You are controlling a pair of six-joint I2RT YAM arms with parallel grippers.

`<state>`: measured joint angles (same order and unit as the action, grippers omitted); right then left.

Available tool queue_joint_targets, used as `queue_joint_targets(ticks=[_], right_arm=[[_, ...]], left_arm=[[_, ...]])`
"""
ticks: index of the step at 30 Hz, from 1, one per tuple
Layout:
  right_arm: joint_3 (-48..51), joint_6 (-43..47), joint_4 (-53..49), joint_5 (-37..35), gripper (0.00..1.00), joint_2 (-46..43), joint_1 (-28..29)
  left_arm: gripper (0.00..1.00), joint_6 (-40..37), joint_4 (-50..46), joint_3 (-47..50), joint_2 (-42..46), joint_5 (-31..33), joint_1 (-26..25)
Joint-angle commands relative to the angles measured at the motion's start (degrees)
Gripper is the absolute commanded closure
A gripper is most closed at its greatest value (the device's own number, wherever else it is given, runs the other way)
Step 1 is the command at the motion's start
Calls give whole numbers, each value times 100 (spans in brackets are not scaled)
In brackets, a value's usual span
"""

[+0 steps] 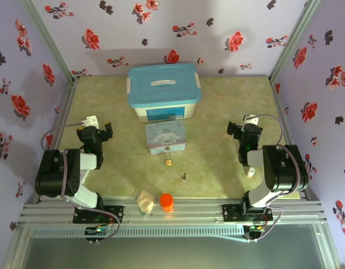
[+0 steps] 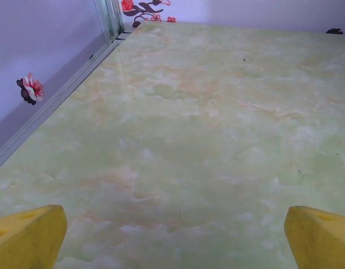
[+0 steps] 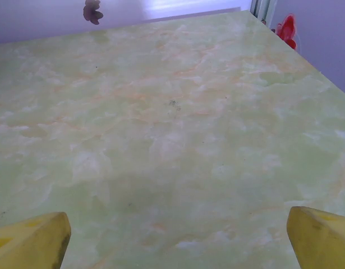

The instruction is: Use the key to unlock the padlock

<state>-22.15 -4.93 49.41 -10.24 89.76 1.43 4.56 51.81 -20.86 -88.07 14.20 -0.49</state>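
Note:
The padlock (image 1: 168,162), a tiny brass-gold block, lies on the green marbled table just in front of the cartoon-printed tin. The key (image 1: 184,176), a small dark sliver, lies a little to its right and nearer to me. My left gripper (image 1: 102,130) rests at the left side of the table, well left of both. My right gripper (image 1: 238,130) rests at the right side. In the left wrist view the left gripper (image 2: 175,238) is open, yellow fingertips (image 2: 29,235) wide apart over bare table. The right gripper (image 3: 178,238) is likewise open, fingertips (image 3: 32,238) apart, nothing between them.
A cartoon-printed tin (image 1: 166,138) sits mid-table with a blue-lidded plastic box (image 1: 164,91) behind it. An orange cylinder (image 1: 166,202) and a beige lumpy thing (image 1: 145,202) stand at the near edge. Floral walls enclose the table on three sides.

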Motion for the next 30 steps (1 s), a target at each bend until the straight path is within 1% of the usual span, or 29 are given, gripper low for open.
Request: queue_joint_targets(ticks=[1,20,25,30], right_arm=[[-26,27,113,25,1,-27,-30],[-35,16,104,27,1,-23,-29],[-42,17,104,31,1,-28,-35],[-24,19,118,38,1,-37,-38]], left_arm=[[0,-157,108,-85,-52,-71,-27],[0,-157,100,-85,-54,-67,-39],[0,-232,31,-126,-53,-251,-38],[0,-227,31,-122,-57,-251,-38]])
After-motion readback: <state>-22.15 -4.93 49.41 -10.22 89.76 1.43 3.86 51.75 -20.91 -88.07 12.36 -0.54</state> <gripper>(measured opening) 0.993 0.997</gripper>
